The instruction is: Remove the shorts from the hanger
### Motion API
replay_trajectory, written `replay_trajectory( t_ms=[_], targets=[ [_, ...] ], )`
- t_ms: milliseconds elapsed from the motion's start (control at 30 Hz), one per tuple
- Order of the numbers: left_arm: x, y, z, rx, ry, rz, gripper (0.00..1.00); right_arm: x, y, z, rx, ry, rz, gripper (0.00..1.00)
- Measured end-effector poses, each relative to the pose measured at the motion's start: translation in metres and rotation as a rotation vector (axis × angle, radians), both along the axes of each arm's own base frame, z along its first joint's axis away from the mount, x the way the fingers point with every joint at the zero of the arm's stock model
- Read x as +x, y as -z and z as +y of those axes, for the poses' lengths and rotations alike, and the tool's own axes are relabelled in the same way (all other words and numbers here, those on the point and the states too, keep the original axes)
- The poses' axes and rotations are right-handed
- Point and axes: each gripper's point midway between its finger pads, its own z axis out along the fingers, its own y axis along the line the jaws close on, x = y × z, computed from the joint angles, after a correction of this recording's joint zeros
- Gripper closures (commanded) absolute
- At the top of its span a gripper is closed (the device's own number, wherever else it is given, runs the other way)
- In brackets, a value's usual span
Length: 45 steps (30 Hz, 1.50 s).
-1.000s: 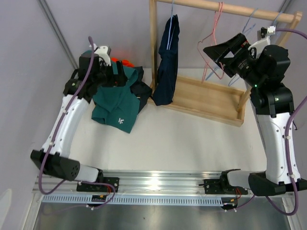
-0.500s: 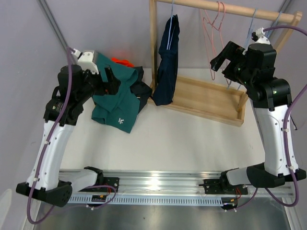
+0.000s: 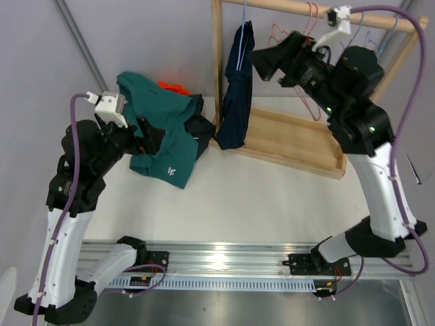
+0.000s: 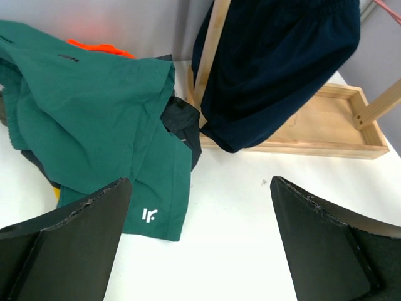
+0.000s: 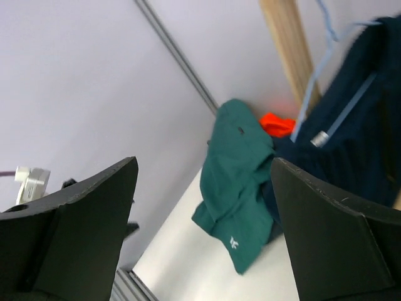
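Note:
The navy blue shorts (image 3: 236, 92) hang on a light blue hanger (image 5: 326, 106) from the wooden rail; they also show in the left wrist view (image 4: 282, 63). The teal green shorts (image 3: 163, 132) lie on top of a heap on the table, over the black pair (image 3: 202, 125) and the orange pair (image 3: 173, 87). The olive pair is hidden. My left gripper (image 3: 152, 136) is open and empty, just left of the teal shorts (image 4: 88, 119). My right gripper (image 3: 266, 66) is open and empty, in the air just right of the navy shorts (image 5: 351, 150).
The wooden rack has a top rail (image 3: 380, 20), a left post (image 3: 217, 61) and a base tray (image 3: 299, 139). Empty pink hangers (image 3: 306, 102) and blue hangers (image 3: 360, 27) hang behind my right arm. A metal rail (image 3: 224, 258) runs along the near edge.
My left gripper has drawn back and up from the heap, leaving the teal shorts on it. My right arm has swung left from the rack's right end to beside the navy shorts.

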Motion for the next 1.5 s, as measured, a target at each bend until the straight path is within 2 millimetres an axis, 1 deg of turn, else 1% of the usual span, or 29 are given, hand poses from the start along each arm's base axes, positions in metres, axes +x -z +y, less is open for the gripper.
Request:
replay_trajectory(
  t_ms=[33,100,167,267,367,467,567,667,800,867,900,933,967,1000,1033,1067,1167,1300,1367,1400,1433,1467,1500],
  targets=[
    [-0.001,0.002,-0.001,-0.003,0.004,0.001,0.01,0.005,-0.005,0.009,0.009,-0.013,-0.018,0.06],
    [-0.005,0.006,-0.002,-0.008,0.019,0.002,0.01,0.027,0.004,0.028,-0.007,-0.027,-0.008,0.06],
    [-0.009,0.011,-0.004,-0.015,0.029,0.006,0.01,0.054,0.020,0.045,-0.033,-0.024,0.011,0.06],
    [-0.017,0.019,-0.005,-0.020,0.045,0.009,0.01,0.098,0.054,0.064,-0.079,-0.004,0.067,0.06],
    [-0.022,0.023,-0.004,-0.020,0.046,0.007,0.01,0.131,0.084,0.070,-0.118,0.037,0.111,0.06],
    [-0.026,0.024,-0.004,-0.025,0.056,-0.002,0.01,0.153,0.105,0.064,-0.165,0.098,0.130,0.07],
    [-0.029,0.022,-0.006,-0.031,0.070,-0.016,0.01,0.163,0.106,0.052,-0.188,0.157,0.112,0.10],
    [-0.030,0.024,-0.007,-0.032,0.074,-0.021,0.01,0.171,0.096,0.044,-0.182,0.203,0.063,0.16],
    [-0.028,0.034,-0.007,-0.029,0.075,-0.002,0.01,0.179,0.099,0.043,-0.185,0.228,0.045,0.17],
    [-0.027,0.039,-0.008,-0.026,0.075,0.010,0.01,0.181,0.103,0.044,-0.188,0.230,0.047,0.21],
    [-0.026,0.041,-0.008,-0.025,0.075,0.014,0.00,0.181,0.103,0.044,-0.188,0.229,0.047,0.25],
    [-0.026,0.042,-0.008,-0.024,0.075,0.017,0.01,0.182,0.102,0.045,-0.183,0.229,0.042,0.36],
    [-0.026,0.043,-0.008,-0.024,0.075,0.018,0.01,0.182,0.100,0.046,-0.179,0.227,0.036,0.38],
    [-0.025,0.043,-0.008,-0.024,0.075,0.019,0.01,0.181,0.098,0.047,-0.168,0.222,0.030,0.46],
    [-0.025,0.042,-0.008,-0.025,0.075,0.018,0.01,0.182,0.096,0.048,-0.163,0.222,0.025,0.61],
    [-0.025,0.042,-0.008,-0.025,0.075,0.017,0.01,0.182,0.094,0.049,-0.157,0.219,0.019,0.65],
    [-0.024,0.044,-0.008,-0.025,0.075,0.016,0.01,0.181,0.093,0.055,-0.141,0.209,0.012,0.63],
    [-0.022,0.052,-0.009,-0.027,0.073,0.036,0.01,0.184,0.095,0.062,-0.131,0.196,0.012,0.58],
    [-0.023,0.053,-0.009,-0.028,0.073,0.038,0.00,0.185,0.099,0.066,-0.128,0.187,0.019,0.60],
    [-0.023,0.054,-0.009,-0.027,0.073,0.039,0.01,0.186,0.101,0.067,-0.126,0.183,0.023,0.65],
    [-0.023,0.054,-0.009,-0.027,0.072,0.040,0.01,0.187,0.103,0.068,-0.127,0.181,0.028,0.68],
    [-0.024,0.054,-0.009,-0.028,0.072,0.039,0.01,0.189,0.106,0.070,-0.128,0.177,0.032,0.68],
    [-0.024,0.054,-0.009,-0.029,0.072,0.037,0.01,0.190,0.108,0.071,-0.127,0.175,0.035,0.72]
  ],
)
